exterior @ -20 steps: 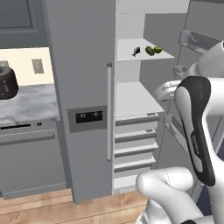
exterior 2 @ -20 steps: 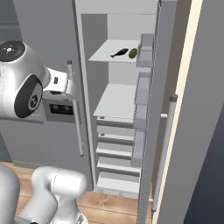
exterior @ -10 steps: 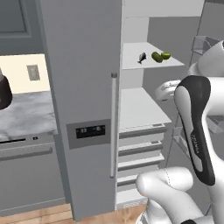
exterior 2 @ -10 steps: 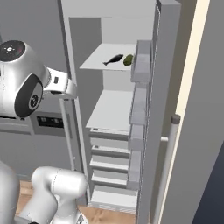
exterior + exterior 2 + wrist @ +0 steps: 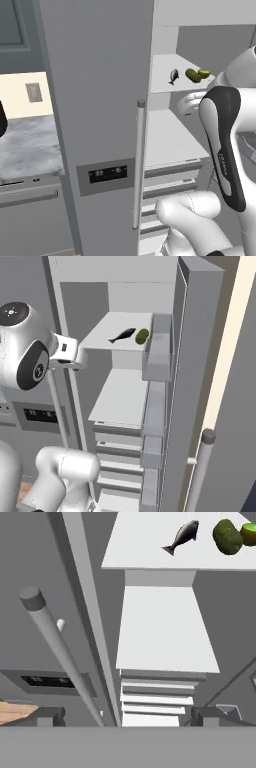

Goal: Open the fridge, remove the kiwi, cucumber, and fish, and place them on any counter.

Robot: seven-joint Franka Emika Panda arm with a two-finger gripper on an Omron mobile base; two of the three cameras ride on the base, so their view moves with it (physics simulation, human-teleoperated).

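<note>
fridge (image 5: 100,100): tall, light grey; right door swung wide open, left door shut with its long bar handle and dark display panel; white shelves and drawers inside
fish (image 5: 183,536): small, thin, dark grey, lying flat on the upper white shelf, tail toward the shelf's front edge, leftmost of the three
kiwi (image 5: 227,536): rounded, olive-green, on the same shelf just beside the fish, touching the cucumber
cucumber (image 5: 248,533): bright green, stubby, on the far side of the kiwi, partly cut off in the hand view
counter (image 5: 27,150): grey-white marbled top, left of the fridge
</note>
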